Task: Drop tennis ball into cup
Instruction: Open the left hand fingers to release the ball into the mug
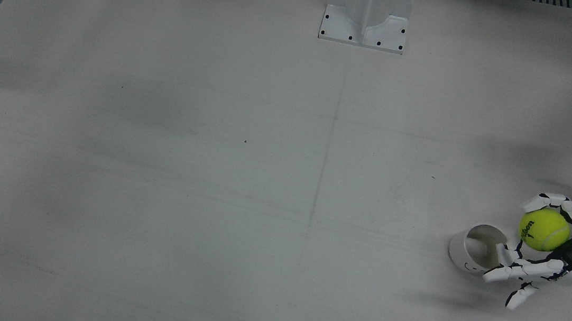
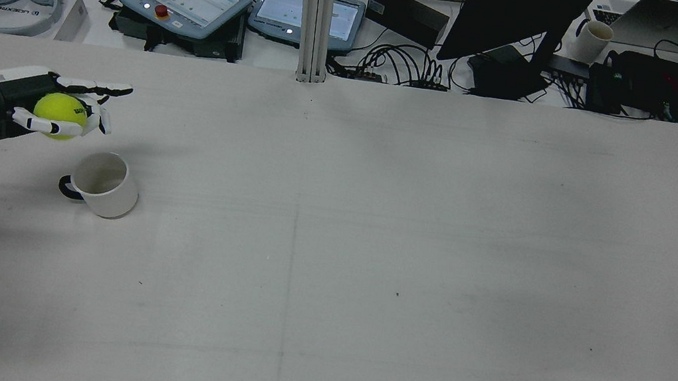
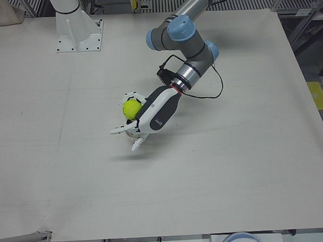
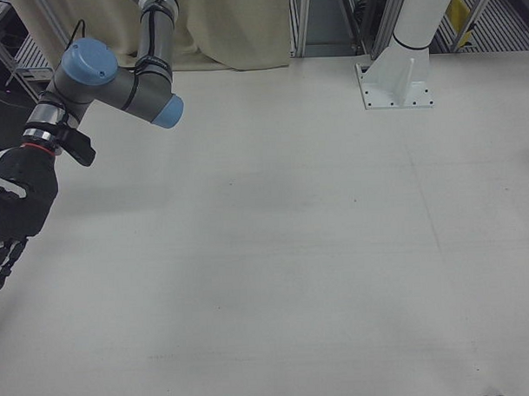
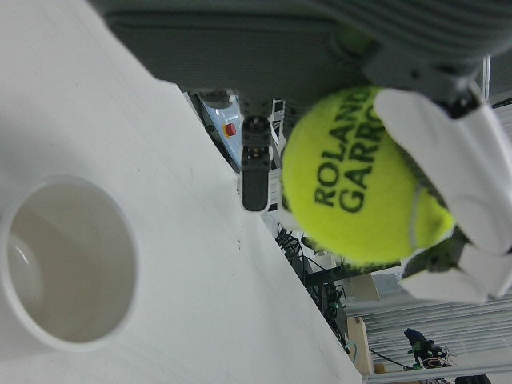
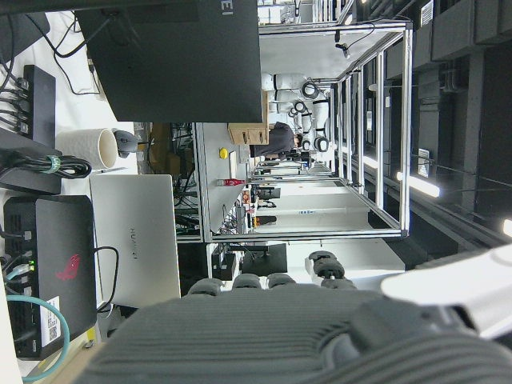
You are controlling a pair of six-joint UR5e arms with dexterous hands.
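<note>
Tennis ball (image 2: pixel 59 116) clasped in left robot hand (image 2: pixel 59 106), raised just beside cup (image 2: pixel 104 184).

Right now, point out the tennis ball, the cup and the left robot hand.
tennis ball (image 1: pixel 544 230), front view, its yellow middle.
cup (image 2: pixel 104 186), rear view, its outer white wall.
left robot hand (image 1: pixel 548 246), front view, its middle by the ball.

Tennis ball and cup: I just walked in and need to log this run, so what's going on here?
The left hand holds the tennis ball in its fingers, lifted off the table. The white cup stands upright and empty beside it; the ball is near the cup but not yet over its mouth. The right hand hangs idle at the far side, holding nothing.
</note>
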